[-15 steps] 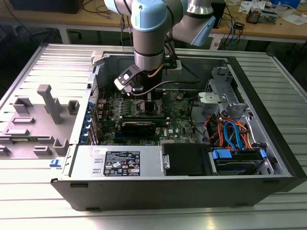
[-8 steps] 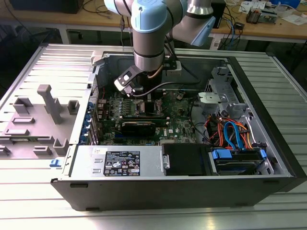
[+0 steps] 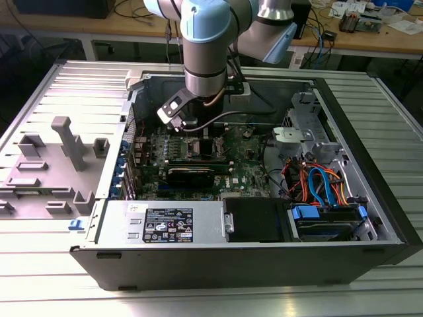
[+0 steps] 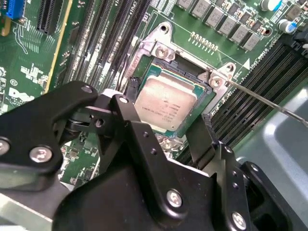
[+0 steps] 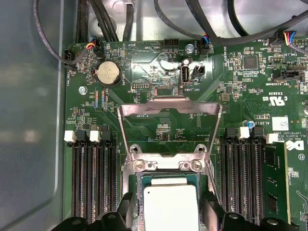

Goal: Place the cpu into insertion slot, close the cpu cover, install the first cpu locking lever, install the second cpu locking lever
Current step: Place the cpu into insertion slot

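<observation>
On a ribbed metal table [image 3: 39, 284], workbenches [image 3: 370, 41] behind, an opened computer case [image 3: 380, 218] lies flat. We see the gripper [image 5: 169, 216] with fingers [image 5: 128, 212] spread just wider than the cpu [image 4: 166, 103], which is seated in the insertion slot [image 4: 206, 98]; the cpu cover [image 5: 139, 109] is raised. A finger snagging the chip's edge could, we judge, skew it and damage contacts.

exterior view: off arm [image 3: 205, 39], high, slanting down into open computer case [image 3: 198, 264], far enough for whole case; first wrist view: close, square onto circuit board [image 5: 240, 82]; second wrist view: nearest, slanted; shared in both wrist views: cpu [image 4: 166, 103] in insertion slot [image 4: 185, 72]
</observation>
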`<action>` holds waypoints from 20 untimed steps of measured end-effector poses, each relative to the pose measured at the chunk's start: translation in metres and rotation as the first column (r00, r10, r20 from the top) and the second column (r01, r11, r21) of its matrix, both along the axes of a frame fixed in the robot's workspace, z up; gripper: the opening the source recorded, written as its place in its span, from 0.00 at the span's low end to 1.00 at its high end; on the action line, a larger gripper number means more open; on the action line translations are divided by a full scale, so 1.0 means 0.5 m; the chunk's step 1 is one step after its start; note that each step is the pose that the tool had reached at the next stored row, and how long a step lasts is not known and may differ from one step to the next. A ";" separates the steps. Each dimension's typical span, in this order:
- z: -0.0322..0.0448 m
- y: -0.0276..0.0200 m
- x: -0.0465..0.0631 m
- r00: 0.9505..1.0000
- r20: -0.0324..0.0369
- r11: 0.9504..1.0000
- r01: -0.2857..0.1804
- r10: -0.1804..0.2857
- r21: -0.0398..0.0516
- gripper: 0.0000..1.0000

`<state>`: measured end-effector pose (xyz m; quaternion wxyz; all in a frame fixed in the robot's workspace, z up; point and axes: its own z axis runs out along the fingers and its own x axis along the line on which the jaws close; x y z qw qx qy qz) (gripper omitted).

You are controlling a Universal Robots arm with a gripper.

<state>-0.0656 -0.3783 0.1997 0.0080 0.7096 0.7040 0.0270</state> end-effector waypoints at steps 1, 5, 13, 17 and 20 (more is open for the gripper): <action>0.000 0.0000 0.000 1.000 0.000 1.000 0.000 0.000 0.000 0.67; 0.000 0.0000 0.000 1.000 0.000 1.000 0.000 0.000 0.000 0.58; 0.001 0.0000 0.000 1.000 0.000 1.000 0.000 0.000 0.000 0.60; 0.001 0.0000 0.000 1.000 0.000 1.000 0.000 0.000 0.000 0.66; 0.002 0.0000 0.000 1.000 0.000 1.000 0.000 0.000 0.000 0.66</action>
